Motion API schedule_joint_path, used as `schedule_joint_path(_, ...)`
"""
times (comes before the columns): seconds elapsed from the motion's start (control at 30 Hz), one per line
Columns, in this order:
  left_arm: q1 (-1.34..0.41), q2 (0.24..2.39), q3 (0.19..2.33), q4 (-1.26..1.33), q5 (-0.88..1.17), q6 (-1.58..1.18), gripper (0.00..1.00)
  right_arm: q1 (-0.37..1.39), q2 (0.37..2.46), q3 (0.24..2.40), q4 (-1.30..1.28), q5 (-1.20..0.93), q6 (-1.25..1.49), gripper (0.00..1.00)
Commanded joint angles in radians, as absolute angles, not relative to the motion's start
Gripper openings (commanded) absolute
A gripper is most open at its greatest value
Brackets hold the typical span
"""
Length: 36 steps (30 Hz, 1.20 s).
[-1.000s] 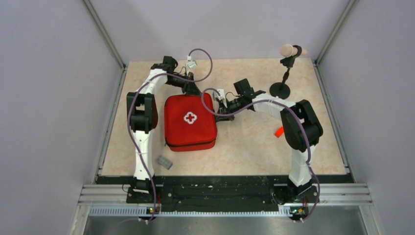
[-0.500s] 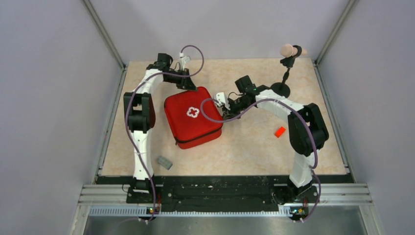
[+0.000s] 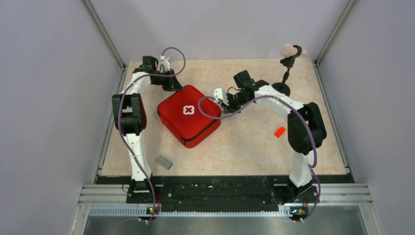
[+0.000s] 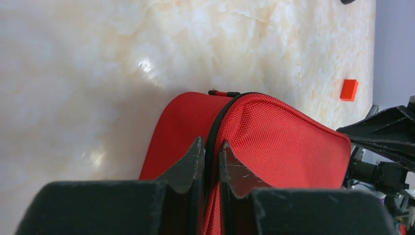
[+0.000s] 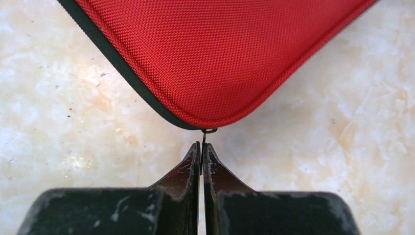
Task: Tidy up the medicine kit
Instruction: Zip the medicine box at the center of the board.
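Medicine kit [image 3: 188,116]: closed, white cross upward, lying askew on the tabletop [image 3: 244,147] between the two arms.
Left hand [image 4: 211,149]: clenched on the black zipper edge at the kit's far corner.
Right hand [image 5: 201,147]: fingers pressed together on the thin zipper pull [image 5: 209,130] at the kit's right corner.
Orange-red block [image 3: 279,131]: well apart from the kit, beside the right arm.

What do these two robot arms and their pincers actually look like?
The left arm and right arm are slim white tubes joined by chunky black joints, each carrying a looping purple cable. The left gripper and right gripper have black, wedge-shaped fingers, scuffed.
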<state>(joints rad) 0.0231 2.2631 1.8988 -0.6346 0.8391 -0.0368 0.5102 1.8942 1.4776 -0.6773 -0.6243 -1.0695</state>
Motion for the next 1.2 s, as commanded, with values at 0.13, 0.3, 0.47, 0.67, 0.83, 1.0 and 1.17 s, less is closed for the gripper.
schedule_joint_path(0.13,0.144,2.031,1.672,-0.437,0.804,-0.030,0.42,0.509,1.962,1.593,-0.792,-0.527,-1.109,0.00)
schedule_joint_path(0.3,0.130,2.007,1.599,-0.131,0.993,-0.054,0.67,0.505,2.033,1.715,-0.793,-0.525,-1.153,0.00)
schedule_joint_path(0.47,0.042,2.150,1.820,-0.269,1.164,0.044,0.69,0.505,2.055,1.759,-0.793,-0.525,-1.219,0.00)
schedule_joint_path(0.67,-0.065,2.207,1.866,-0.456,1.265,0.275,0.70,0.504,2.054,1.786,-0.792,-0.525,-1.313,0.00)
schedule_joint_path(0.83,-0.129,2.252,1.909,-0.680,1.305,0.462,0.71,0.502,2.041,1.805,-0.792,-0.540,-1.337,0.00)
schedule_joint_path(1.0,-0.169,2.299,1.984,-1.002,1.300,0.722,0.68,0.502,2.043,1.819,-0.836,-0.520,-1.394,0.00)
schedule_joint_path(1.17,-0.206,2.379,2.101,-1.353,1.252,0.984,0.63,0.501,2.045,1.822,-0.839,-0.522,-1.425,0.00)
